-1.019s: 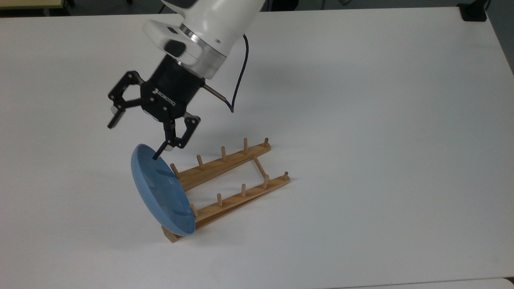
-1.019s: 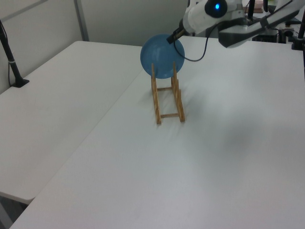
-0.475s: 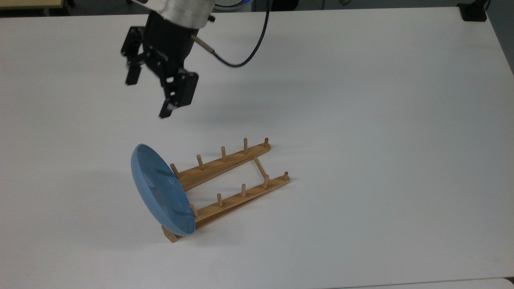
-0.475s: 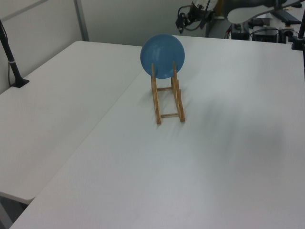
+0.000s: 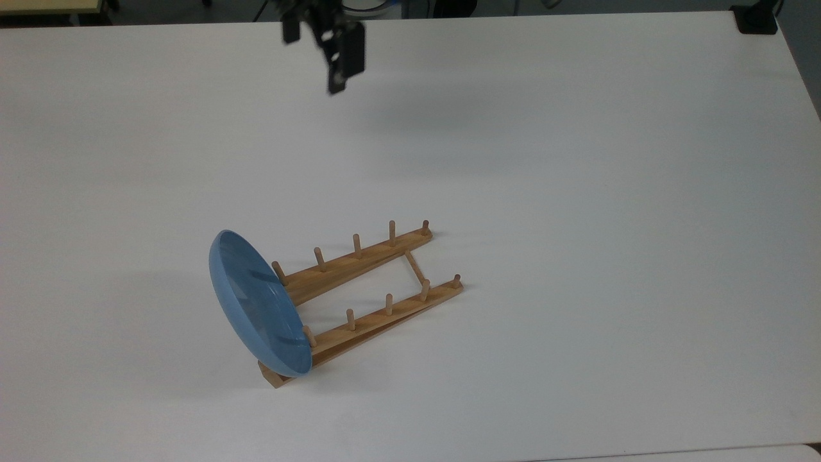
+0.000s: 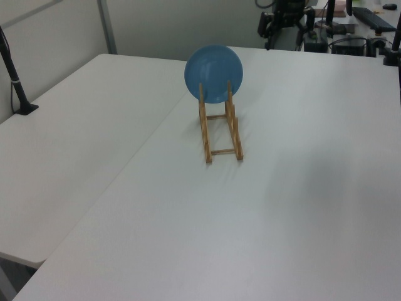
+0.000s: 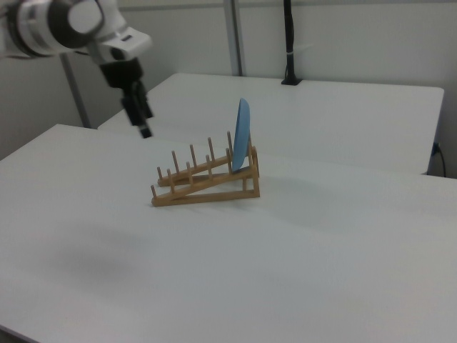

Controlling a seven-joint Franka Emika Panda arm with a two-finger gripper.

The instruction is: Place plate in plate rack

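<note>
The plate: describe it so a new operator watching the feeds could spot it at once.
On the white table sits a sloping wooden rack with rows of short pegs. The plate stands on edge at the rack's raised end, leaning against the end pegs. It is round and light blue, the scene's one coloured thing.

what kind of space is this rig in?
Probably a lab or office workroom: wide white tables pushed together, plain partition walls, a clamped black pole, and a cluttered equipment bench behind the gripper.

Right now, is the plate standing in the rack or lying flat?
Standing. The plate sits on edge at the raised end of the rack, leaning against its pegs, with the gripper well clear.
</note>
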